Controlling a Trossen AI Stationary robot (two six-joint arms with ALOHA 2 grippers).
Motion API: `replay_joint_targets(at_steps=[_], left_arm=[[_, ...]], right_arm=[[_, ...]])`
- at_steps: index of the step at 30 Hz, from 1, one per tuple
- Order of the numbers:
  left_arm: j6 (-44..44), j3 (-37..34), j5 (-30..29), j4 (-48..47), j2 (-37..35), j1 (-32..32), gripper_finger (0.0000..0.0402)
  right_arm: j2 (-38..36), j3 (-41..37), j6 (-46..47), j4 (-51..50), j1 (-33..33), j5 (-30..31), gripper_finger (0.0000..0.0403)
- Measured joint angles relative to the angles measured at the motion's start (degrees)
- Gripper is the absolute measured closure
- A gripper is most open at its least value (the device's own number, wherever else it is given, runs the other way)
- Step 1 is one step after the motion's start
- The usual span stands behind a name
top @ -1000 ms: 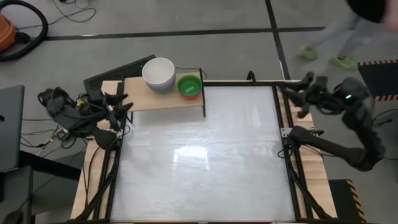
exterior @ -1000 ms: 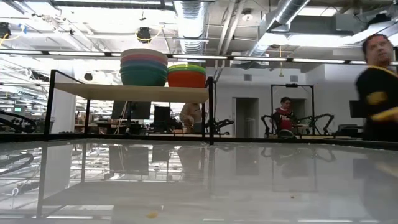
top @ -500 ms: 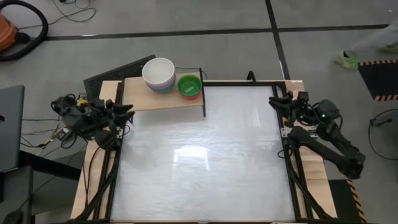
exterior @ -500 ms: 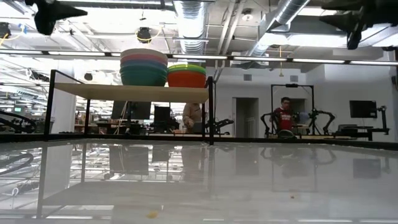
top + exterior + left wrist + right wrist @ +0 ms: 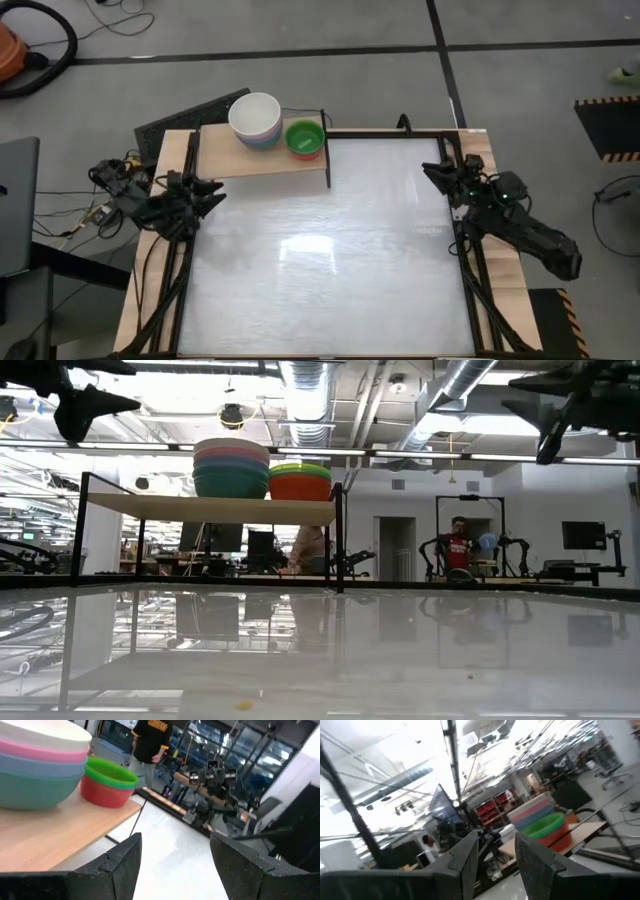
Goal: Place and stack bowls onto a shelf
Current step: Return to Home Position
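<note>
Shelf: light-wood board on black metal legs (image 5: 235,160), left unmoved at the white table's (image 5: 320,280) back left.
Bowls: cream-topped round plastic stack (image 5: 255,118) beside lime-on-red pair (image 5: 304,138), kept on it.
Left gripper (image 5: 212,190): fingers spread, brought inward at left edge.
Right gripper (image 5: 432,170): fingers spread, lowered at right edge.

no legible text (shirt (image 5: 149,741) print blurred)

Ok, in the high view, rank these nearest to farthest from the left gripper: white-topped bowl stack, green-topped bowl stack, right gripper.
From the left gripper, at the left edge of the table:
1. White-topped stack, on the shelf, near its middle.
2. Green-topped stack, beside it at the right end.
3. Right gripper, across at the right edge.
</note>
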Motion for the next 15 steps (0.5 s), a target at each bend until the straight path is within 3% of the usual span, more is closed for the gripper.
replay_joint_targets(at_steps=[11, 15], left_arm=[[-5.5, 0.0, 1.9, -12.2, 0.0, 0.0, 0.0180], [-5.3, -4.0, 1.4, -7.0, 0.0, 0.0, 0.0180]], right_arm=[[-0.1, -5.7, -2.6, 3.5, 12.0, 13.2, 0.0248], [-0.1, -6.2, -2.6, 3.3, 15.1, 14.1, 0.0248]])
